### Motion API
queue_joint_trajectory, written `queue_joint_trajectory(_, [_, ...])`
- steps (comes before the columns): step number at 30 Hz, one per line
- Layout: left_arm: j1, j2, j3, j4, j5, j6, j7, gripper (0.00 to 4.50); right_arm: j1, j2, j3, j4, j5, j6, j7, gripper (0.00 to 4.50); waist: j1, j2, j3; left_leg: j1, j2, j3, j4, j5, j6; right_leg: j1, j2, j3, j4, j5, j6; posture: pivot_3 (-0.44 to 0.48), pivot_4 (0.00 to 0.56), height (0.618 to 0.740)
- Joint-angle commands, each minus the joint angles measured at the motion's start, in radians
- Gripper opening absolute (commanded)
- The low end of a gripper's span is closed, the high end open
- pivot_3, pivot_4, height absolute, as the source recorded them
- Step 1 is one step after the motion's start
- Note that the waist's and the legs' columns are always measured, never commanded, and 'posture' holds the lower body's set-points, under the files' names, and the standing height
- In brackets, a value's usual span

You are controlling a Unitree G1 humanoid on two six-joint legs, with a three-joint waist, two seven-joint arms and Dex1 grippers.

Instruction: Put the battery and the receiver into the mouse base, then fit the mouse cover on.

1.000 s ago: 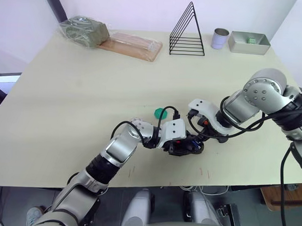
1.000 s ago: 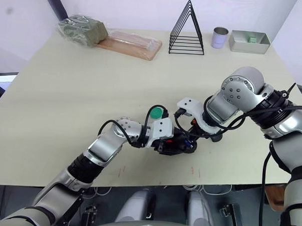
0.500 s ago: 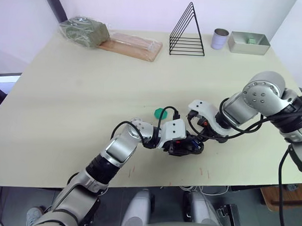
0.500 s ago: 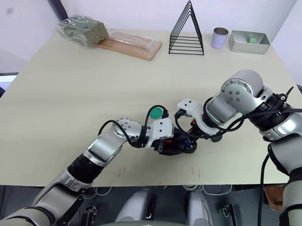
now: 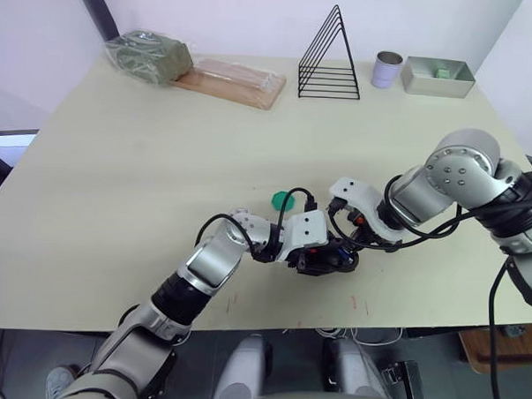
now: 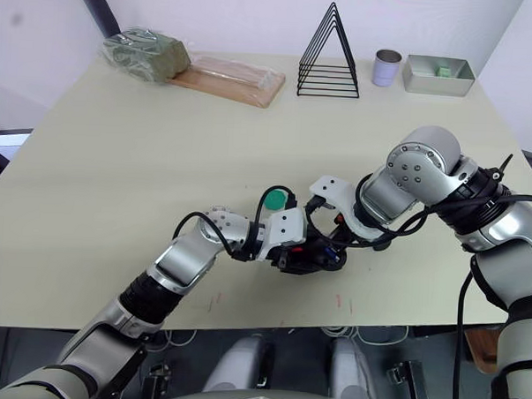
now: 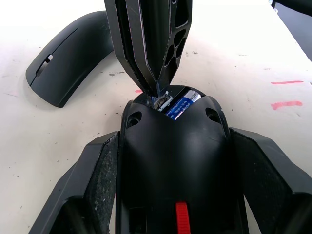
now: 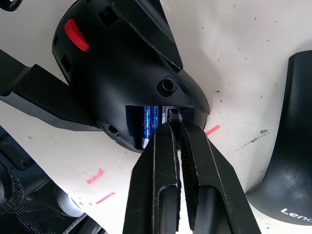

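Low centre, your left gripper (image 7: 170, 204) clamped one mouse base (image 7: 173, 146) holding one battery (image 8: 148, 119); your right gripper (image 8: 174, 117) pinched one receiver (image 8: 172, 114); one mouse cover (image 7: 68, 58) lay beside.

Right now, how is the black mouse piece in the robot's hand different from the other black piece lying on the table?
The mouse base is clamped between the left gripper fingers; the mouse cover lies free on the table.
The base is open, with the blue battery inside and a red switch on its outer side; the cover is a smooth curved shell.
The right gripper works at the base, not the cover.
Both are black.
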Motion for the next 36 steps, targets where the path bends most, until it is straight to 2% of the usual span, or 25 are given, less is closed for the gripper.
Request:
queue_joint_trajectory(1, [0.006,-0.003,-0.024,-0.014,0.010,0.004,0.003,3.01,0.008,0.006,-0.020,0.002,0.036,0.005,-0.004,0.66,0.000,0.000,0.000,0.000,0.000,0.000,0.000,0.000,0.000,0.000,0.000,0.000,0.000,0.000,0.000,0.000,0.150,0.740])
queue_joint_trajectory(3, [0.006,-0.005,-0.024,-0.014,0.010,0.005,0.003,3.01,0.004,0.005,-0.026,0.009,0.041,0.005,-0.011,1.46,0.001,0.000,0.000,0.000,0.000,0.000,0.000,0.000,0.000,0.000,0.000,0.000,0.000,0.000,0.000,0.000,0.150,0.740])
queue_joint_trajectory(5, [0.007,-0.006,-0.024,-0.015,0.010,0.005,0.003,3.01,-0.008,-0.003,-0.041,0.023,0.047,0.005,-0.018,2.54,0.002,0.000,0.000,0.000,0.000,0.000,0.000,0.000,0.000,0.000,0.000,0.000,0.000,0.000,0.000,0.000,0.150,0.740])
queue_joint_trajectory(6, [0.007,-0.006,-0.024,-0.015,0.010,0.005,0.002,3.01,-0.019,-0.012,-0.050,0.033,0.053,0.005,-0.019,2.75,0.001,0.000,0.000,0.000,0.000,0.000,0.000,0.000,0.000,0.000,0.000,0.000,0.000,0.000,0.000,0.000,0.150,0.740])
queue_joint_trajectory(8, [0.008,-0.005,-0.024,-0.014,0.011,0.004,0.001,3.01,-0.037,-0.035,-0.061,0.045,0.066,0.005,-0.020,3.63,0.002,0.000,0.000,0.000,0.000,0.000,0.000,0.000,0.000,0.000,0.000,0.000,0.000,0.000,0.000,0.000,0.150,0.740])
queue_joint_trajectory(13, [0.009,-0.006,-0.024,-0.011,0.011,0.003,0.001,3.01,-0.082,-0.137,-0.057,0.023,0.136,0.005,0.005,3.63,0.004,0.000,0.000,0.000,0.000,0.000,0.000,0.000,0.000,0.000,0.000,0.000,-0.001,0.000,0.000,0.000,0.150,0.740])
queue_joint_trajectory(17, [0.010,-0.006,-0.023,-0.010,0.010,0.002,0.002,3.01,-0.057,-0.241,-0.082,-0.043,0.214,0.005,0.027,3.63,0.004,0.000,0.000,-0.001,0.000,0.000,0.000,0.000,0.000,0.000,0.000,0.000,-0.001,0.000,0.000,0.000,0.150,0.740])
queue_joint_trajectory(20, [0.009,-0.006,-0.023,-0.010,0.009,0.003,0.002,3.01,0.079,-0.288,-0.241,-0.154,0.193,-0.018,0.052,3.63,0.006,0.000,0.000,-0.001,0.001,0.000,0.000,0.000,0.000,0.001,0.000,-0.002,-0.002,0.000,0.000,0.000,0.150,0.740])
queue_joint_trajectory(23, [0.006,-0.005,-0.020,-0.009,0.007,0.006,0.001,3.01,0.278,-0.355,-0.383,-0.350,0.117,-0.131,0.131,3.63,0.012,0.000,-0.001,-0.001,0.002,0.000,0.000,0.000,0.000,0.002,0.000,-0.003,-0.002,0.000,0.000,0.000,0.150,0.740])
queue_joint_trajectory(24, [0.006,-0.004,-0.020,-0.010,0.007,0.006,0.001,3.01,0.351,-0.360,-0.438,-0.357,0.146,-0.163,0.116,3.63,0.014,0.000,-0.001,-0.001,0.002,0.000,0.000,0.000,0.000,0.002,0.000,-0.003,-0.002,0.000,0.000,0.000,0.150,0.740])
queue_joint_trajectory(28, [0.004,0.003,-0.018,-0.016,0.004,0.013,-0.004,3.01,0.613,-0.314,-0.644,-0.483,0.002,-0.397,0.210,3.63,0.011,0.001,-0.001,0.000,0.001,0.001,0.001,0.000,0.000,0.003,0.000,0.000,-0.001,0.000,0.001,0.000,0.150,0.740])
queue_joint_trajectory(31, [0.000,0.013,-0.016,-0.018,0.003,0.015,-0.012,3.01,0.787,-0.285,-0.725,-0.546,-0.120,-0.528,0.316,3.63,0.013,0.001,-0.002,0.001,0.001,0.002,0.003,0.000,0.000,0.004,0.001,-0.001,-0.001,0.000,0.001,0.000,0.150,0.740])
queue_joint_trajectory(36, [-0.008,0.029,-0.014,-0.005,0.000,0.006,-0.029,3.01,1.018,-0.219,-0.751,-0.630,-0.335,-0.723,0.436,3.63,0.018,0.002,-0.002,0.002,0.001,0.002,0.003,0.000,0.000,0.005,0.002,0.000,-0.001,0.000,0.001,0.000,0.150,0.740])
